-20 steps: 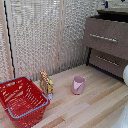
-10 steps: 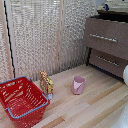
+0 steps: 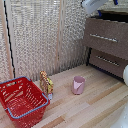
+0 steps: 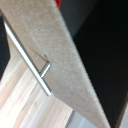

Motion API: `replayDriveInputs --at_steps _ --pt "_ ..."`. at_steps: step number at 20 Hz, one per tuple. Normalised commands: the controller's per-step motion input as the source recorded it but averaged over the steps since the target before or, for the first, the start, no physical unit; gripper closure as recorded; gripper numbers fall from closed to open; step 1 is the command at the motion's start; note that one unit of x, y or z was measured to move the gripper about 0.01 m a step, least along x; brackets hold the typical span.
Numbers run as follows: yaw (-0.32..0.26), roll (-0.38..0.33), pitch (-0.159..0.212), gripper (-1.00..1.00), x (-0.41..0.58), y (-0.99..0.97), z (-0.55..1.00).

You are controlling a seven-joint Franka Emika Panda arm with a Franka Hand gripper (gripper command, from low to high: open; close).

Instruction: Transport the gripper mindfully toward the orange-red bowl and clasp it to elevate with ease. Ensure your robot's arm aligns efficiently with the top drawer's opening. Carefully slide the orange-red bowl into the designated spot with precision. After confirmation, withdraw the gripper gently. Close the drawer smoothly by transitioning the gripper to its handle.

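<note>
In the exterior view my gripper hangs at the top edge, just above the dark brown dresser. Only its light grey block and two blue tips show, wide apart, so its jaws are open. The top drawer stands out from the dresser body, with its silver handle across the front. The wrist view looks down on that drawer front and handle, with the dark drawer opening beside them. A sliver of red at that picture's edge is probably the orange-red bowl. It is not held.
A pink cup stands on the wooden floor in front of the dresser. A red wire basket and a small yellow-brown figure are at the exterior view's left. A lower drawer sits beneath the top one.
</note>
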Motion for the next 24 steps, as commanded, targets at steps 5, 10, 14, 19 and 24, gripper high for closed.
replayDriveInputs --at_steps 5,10,14,19,24 --pt "0.069 -0.372 0.157 -1.00 -0.023 0.33 -0.25" --pt "0.175 -0.325 0.196 -1.00 -0.131 0.07 -0.19" --pt "0.259 -0.246 0.188 -1.00 -0.055 0.00 -0.36" --pt "0.276 -0.194 0.162 -1.00 0.029 0.00 -0.53" --pt "0.274 -0.098 0.171 -1.00 0.047 -0.05 -0.41"
